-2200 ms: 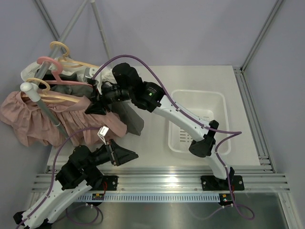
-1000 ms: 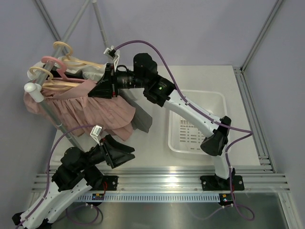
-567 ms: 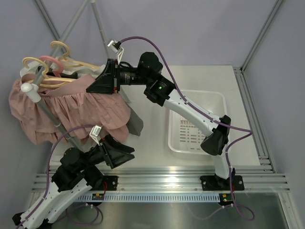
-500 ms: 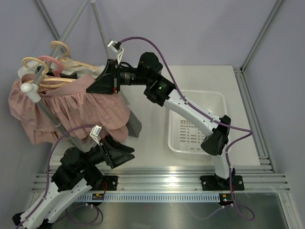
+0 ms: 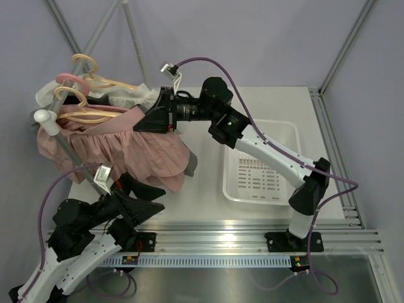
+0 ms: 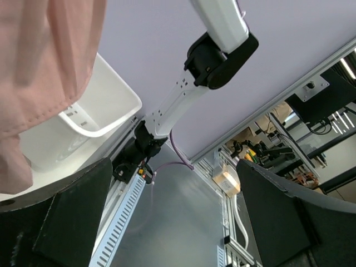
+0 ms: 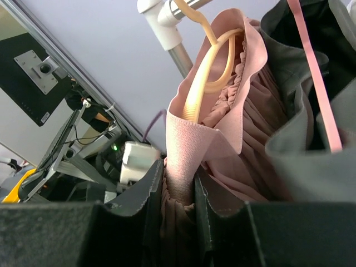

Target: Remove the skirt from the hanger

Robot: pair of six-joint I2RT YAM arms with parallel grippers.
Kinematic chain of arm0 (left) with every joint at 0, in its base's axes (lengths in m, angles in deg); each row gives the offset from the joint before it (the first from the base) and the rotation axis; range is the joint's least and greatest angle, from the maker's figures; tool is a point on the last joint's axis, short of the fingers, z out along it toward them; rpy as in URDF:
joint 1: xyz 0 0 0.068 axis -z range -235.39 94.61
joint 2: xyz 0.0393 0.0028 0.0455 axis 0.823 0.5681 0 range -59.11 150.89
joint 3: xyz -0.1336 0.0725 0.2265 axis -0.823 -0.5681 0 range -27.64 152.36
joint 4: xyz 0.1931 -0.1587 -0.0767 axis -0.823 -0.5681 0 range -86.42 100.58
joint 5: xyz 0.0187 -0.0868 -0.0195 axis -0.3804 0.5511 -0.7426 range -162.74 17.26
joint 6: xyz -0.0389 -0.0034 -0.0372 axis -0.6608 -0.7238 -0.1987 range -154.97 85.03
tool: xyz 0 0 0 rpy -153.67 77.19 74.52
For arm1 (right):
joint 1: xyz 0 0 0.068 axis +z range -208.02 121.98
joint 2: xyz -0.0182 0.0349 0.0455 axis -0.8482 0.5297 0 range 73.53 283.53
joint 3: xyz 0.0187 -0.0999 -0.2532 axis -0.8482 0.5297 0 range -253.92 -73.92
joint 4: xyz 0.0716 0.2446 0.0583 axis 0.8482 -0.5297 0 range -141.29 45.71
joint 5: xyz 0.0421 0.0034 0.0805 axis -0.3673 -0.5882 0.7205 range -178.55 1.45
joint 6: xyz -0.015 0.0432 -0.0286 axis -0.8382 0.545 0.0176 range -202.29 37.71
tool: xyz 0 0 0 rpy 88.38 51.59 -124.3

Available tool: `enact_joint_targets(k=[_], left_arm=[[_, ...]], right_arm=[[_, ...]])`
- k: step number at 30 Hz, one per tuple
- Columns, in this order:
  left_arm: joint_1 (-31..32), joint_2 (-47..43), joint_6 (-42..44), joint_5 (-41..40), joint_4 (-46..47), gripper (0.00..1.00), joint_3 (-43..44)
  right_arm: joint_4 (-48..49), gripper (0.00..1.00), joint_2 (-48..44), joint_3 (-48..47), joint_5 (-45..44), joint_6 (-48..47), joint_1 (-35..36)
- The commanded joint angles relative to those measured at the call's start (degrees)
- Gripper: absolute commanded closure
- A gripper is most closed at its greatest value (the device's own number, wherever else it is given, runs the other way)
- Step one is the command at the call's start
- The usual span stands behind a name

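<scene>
The right fingers (image 7: 157,192) are clenched on the pink waistband of the skirt (image 5: 142,151), pinched just below the cream hanger (image 7: 201,89), as is seen plainly in the right wrist view. The skirt is still hung on that hanger at the rail (image 5: 66,151), on the left side of the table (image 5: 208,183), with its hem draped down toward the left arm. The left fingers (image 5: 146,206) are spread wide and nothing is held in them; only a fold of pink cloth is seen at the edge of their view.

The step in hand is judged to be the pulling of the waistband off the hanger's end. For the next move, the band would have to be stretched and drawn clear of the hanger's shoulder, and the hanger may need to be steadied by the free left fingers, since it can swing along with the pull.

Against half a second earlier, the right arm has been drawn back toward the basket (image 5: 291,134), the skirt has been gathered rightward, less spread over the rail, and the left arm has been raised and shifted left
</scene>
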Motion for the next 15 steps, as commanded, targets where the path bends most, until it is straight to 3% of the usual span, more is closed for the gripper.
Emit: enact_joint_targets(k=[1, 5, 8, 15], left_arm=[[0.27, 2.49, 5.22, -3.01, -2.57, 0.02, 5.47], [0.18, 4.69, 7.59, -4.41, -3.45, 0.03, 8.63], [0.27, 6.88, 9.53, -5.72, -4.41, 0.03, 10.3], [0.27, 8.12, 10.06, -11.27, -4.42, 0.05, 13.38]], right_arm=[[5.17, 1.0, -6.42, 3.02, -1.1, -1.36, -1.22], [8.84, 1.0, -9.06, 7.34, 0.65, 1.17, -2.36], [9.92, 1.0, -7.57, 4.8, 2.07, 4.25, -3.33], [4.73, 1.0, -17.13, 13.83, -0.83, -1.27, -3.95]])
